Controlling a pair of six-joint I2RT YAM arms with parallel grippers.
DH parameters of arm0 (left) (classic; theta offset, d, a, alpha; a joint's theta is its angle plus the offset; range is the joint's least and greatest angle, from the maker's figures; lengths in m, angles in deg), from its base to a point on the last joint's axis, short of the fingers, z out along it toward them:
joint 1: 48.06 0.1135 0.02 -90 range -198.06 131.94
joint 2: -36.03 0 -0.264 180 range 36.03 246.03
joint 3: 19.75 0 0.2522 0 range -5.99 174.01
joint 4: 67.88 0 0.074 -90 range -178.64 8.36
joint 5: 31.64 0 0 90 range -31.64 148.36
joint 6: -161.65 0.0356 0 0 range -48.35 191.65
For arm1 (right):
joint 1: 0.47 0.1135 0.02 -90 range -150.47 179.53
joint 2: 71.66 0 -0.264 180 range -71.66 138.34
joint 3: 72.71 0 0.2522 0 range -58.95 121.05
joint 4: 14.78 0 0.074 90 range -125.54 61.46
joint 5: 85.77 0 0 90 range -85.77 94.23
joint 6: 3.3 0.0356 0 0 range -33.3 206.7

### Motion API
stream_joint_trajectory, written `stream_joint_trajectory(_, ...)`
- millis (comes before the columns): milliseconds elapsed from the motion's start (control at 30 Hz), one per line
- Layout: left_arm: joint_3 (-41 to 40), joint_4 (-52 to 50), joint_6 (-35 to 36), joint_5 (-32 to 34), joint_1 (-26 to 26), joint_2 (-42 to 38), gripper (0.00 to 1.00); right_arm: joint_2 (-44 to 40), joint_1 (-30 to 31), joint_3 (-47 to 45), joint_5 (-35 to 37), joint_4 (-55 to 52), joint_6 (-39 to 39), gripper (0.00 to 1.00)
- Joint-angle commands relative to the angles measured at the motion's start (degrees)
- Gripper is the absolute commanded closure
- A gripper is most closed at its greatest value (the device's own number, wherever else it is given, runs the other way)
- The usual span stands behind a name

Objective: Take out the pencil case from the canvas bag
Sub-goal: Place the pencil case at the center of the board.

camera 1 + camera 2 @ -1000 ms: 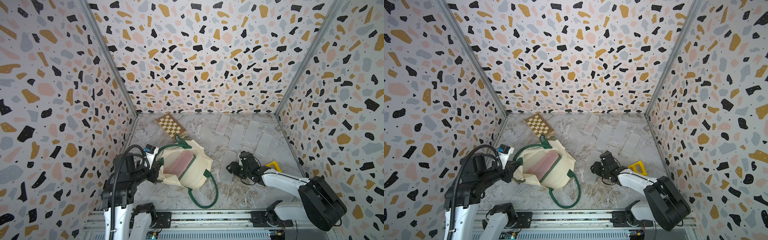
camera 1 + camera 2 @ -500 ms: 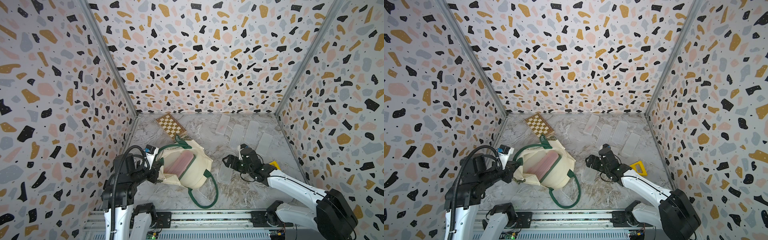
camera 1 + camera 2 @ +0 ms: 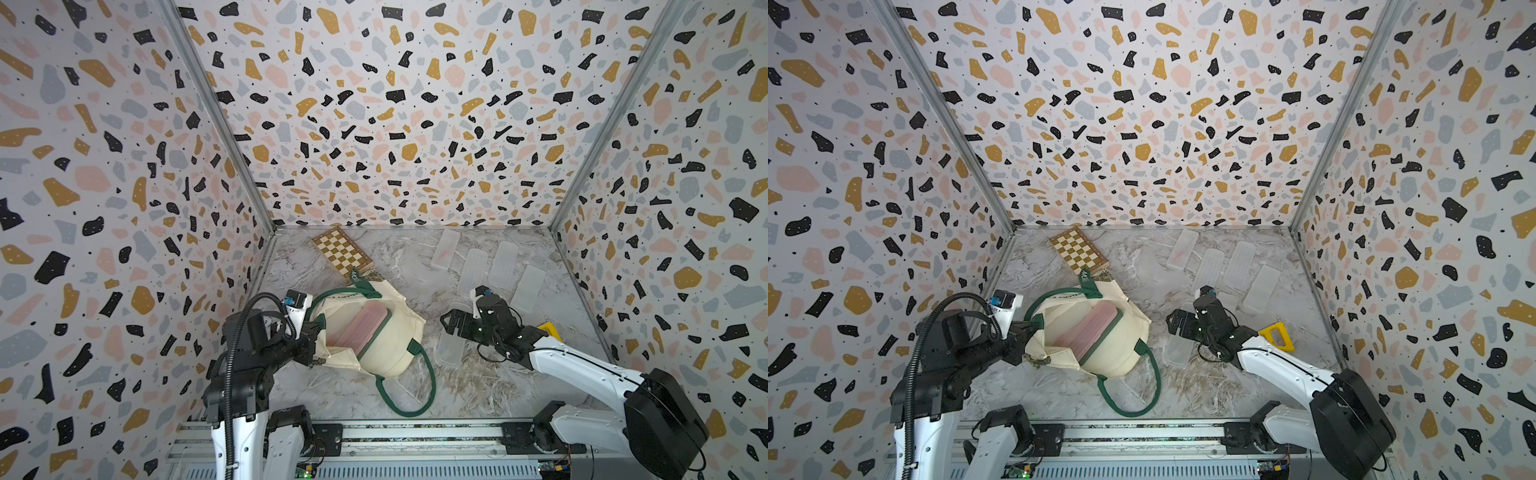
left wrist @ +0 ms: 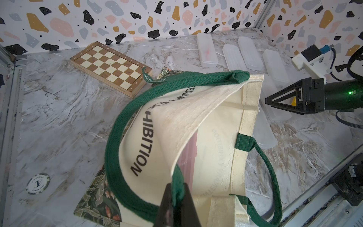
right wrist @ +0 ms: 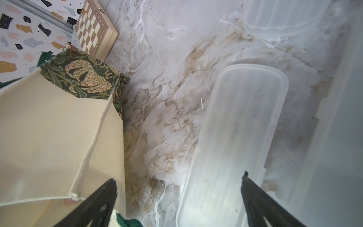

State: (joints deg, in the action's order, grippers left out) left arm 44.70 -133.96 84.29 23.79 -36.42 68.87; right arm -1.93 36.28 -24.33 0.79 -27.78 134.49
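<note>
canvas bag point(image 3: 395, 345): on its side on the desk point(image 3: 403, 266), mouth held open.
in the bag: pink pencil case point(image 3: 359, 330), lying flat, wholly inside the mouth.
left gripper point(image 4: 176, 189): clamped on the bag's green strap at the rim.
right gripper point(image 5: 178, 176): jaws spread wide, holding nothing, over a clear case point(image 5: 235, 137) beside the bag.
back of desk: row of clear cases point(image 3: 503, 259).

Robot test cell, lab-type: terrazzo-print panel walls point(image 3: 395, 124) box in marble-look desk point(image 3: 332, 386) (aluminium mounting rail point(image 3: 415, 434) along front).
</note>
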Motion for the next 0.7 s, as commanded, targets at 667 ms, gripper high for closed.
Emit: stream_joint_trajectory(667, 9.3, -3.4, 1.6, -7.5, 0.6, 12.3, 1.00, -1.5, 15.9, 3.9, 4.8, 26.8, -16.1, 0.00)
